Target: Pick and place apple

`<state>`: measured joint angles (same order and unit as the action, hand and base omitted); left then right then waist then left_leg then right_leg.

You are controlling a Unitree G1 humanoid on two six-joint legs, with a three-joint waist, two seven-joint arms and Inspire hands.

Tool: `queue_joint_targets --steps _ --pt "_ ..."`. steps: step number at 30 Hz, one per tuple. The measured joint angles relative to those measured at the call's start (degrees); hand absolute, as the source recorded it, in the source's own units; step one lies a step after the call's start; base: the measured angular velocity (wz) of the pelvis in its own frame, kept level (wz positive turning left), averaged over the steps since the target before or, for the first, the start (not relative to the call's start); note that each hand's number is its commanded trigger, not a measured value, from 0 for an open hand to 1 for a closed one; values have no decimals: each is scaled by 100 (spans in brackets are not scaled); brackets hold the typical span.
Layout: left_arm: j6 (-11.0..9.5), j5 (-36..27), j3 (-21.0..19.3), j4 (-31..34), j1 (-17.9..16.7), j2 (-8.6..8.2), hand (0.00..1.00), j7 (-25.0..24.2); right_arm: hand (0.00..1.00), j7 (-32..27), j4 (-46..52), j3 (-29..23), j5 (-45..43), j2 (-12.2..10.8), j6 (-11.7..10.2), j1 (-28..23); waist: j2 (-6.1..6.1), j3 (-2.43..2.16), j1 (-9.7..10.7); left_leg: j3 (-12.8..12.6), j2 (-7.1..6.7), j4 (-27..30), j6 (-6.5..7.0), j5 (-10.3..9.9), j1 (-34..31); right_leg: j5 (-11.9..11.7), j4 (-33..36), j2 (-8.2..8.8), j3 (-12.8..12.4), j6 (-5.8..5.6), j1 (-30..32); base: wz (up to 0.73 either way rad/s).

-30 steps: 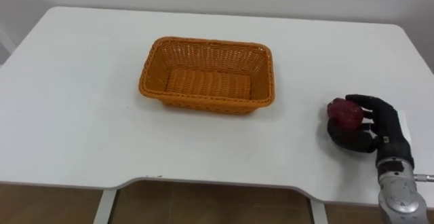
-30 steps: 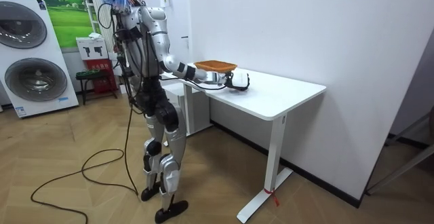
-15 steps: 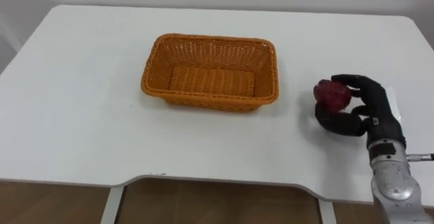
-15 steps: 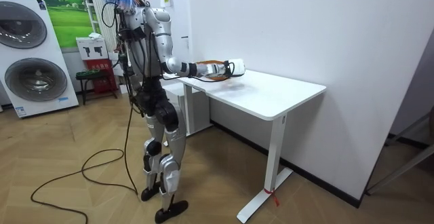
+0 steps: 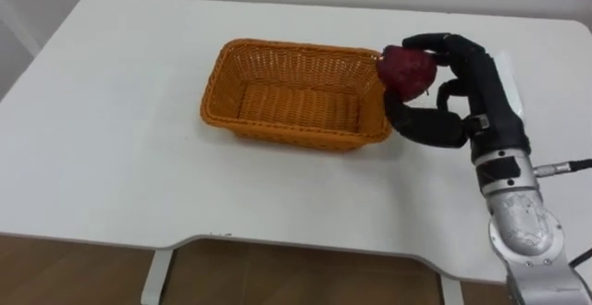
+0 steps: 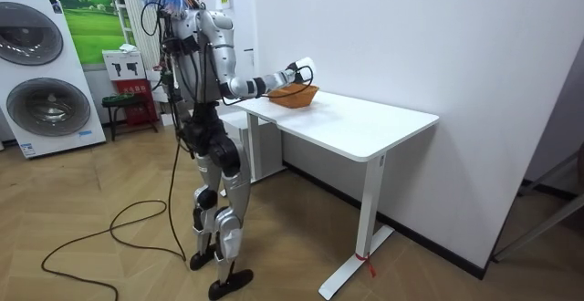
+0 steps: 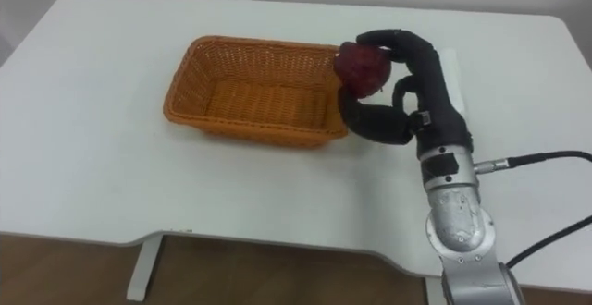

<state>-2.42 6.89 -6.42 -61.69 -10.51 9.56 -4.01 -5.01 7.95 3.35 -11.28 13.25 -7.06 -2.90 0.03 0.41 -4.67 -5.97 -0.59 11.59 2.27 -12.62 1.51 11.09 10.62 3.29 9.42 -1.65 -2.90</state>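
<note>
The dark red apple (image 5: 409, 68) is held in the right hand (image 5: 474, 92) at the right end of the orange wicker basket (image 5: 277, 131), over that end's rim near the far corner. Whether it touches the wicker cannot be told. The fingers (image 5: 435, 42) arch over the top and far side of the apple, and the thumb curls in beneath it from the near side, so the fruit is pinched between them. It sits out at the fingertips rather than deep against the palm. The palm lies to the right of the basket, with the wrist and forearm running back from it toward the near edge of the white desk (image 5: 111, 157). The basket stands upright on the desk with its long side facing the robot, and nothing lies inside it. In the room view the robot stands upright on the wooden floor at the desk's long side, its right arm stretched forward and raised over the basket.
</note>
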Motion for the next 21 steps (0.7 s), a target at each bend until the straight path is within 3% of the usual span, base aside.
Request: queue_joint_targets --steps 1,2,9,12,21 --pt "9 -3 49 40 29 1 0 0 59 88 100 64 -16 -10 92 0 15 7 -26 1 3 10 0 0 -23 0 1 -1 1 0 12 0" --pt "14 -4 74 80 33 0 0 0 0 122 140 104 -34 -12 103 7 23 9 -36 1 4 13 0 0 -35 0 1 -2 1 1 21 0" --pt "42 -40 200 162 264 -27 0 12 0 693 212 587 -279 -165 228 174 44 -6 -56 27 -12 9 -1 10 -138 -5 9 3 57 8 92 4" --pt "41 -48 232 65 338 -27 0 13 0 711 211 743 -277 -270 292 229 42 -7 -76 47 -6 2 2 13 -113 -5 9 7 54 8 88 0" --pt "39 -63 275 -28 386 -29 0 47 0 684 176 835 -265 -309 292 291 -9 0 -73 136 -9 -58 4 16 -83 -5 -8 9 81 8 59 3"
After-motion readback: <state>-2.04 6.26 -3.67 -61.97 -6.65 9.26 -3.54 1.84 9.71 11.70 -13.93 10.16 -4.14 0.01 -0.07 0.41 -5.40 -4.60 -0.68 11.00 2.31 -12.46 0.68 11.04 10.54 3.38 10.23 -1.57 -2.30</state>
